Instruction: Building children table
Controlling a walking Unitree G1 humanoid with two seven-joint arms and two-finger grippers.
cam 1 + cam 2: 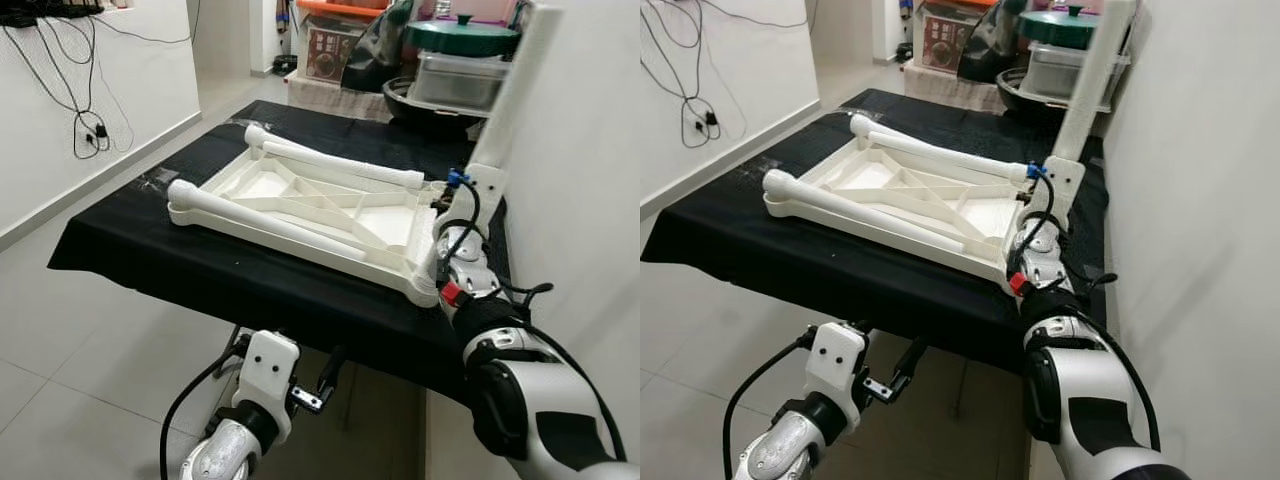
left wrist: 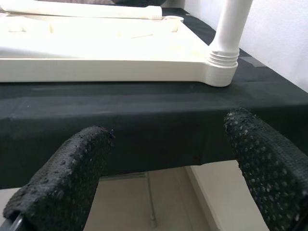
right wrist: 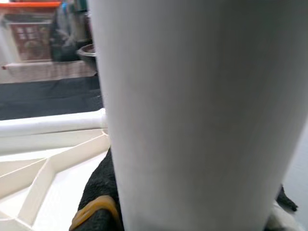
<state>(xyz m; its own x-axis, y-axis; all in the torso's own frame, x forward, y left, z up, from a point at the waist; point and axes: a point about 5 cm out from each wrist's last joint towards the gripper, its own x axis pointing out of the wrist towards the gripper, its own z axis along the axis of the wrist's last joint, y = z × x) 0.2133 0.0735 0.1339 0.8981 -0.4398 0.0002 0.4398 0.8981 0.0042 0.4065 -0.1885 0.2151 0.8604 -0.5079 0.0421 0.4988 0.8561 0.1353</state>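
nearby, loose legs (image 1: 335,162) across tabletop (image 1: 300,205), green-lidded pot (image 1: 462,37) behind

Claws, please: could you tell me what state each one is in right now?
Left claw: open, holding nothing.
Right claw: closed on the upright table leg.

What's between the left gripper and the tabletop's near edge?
Nothing visible. The left gripper is open, in front of the black-covered bench; the tabletop lies beyond, with one leg upright in its corner socket.

No text, label, brand or number can be read; the print on the red-brown cardboard box (image 1: 330,50) is too small.
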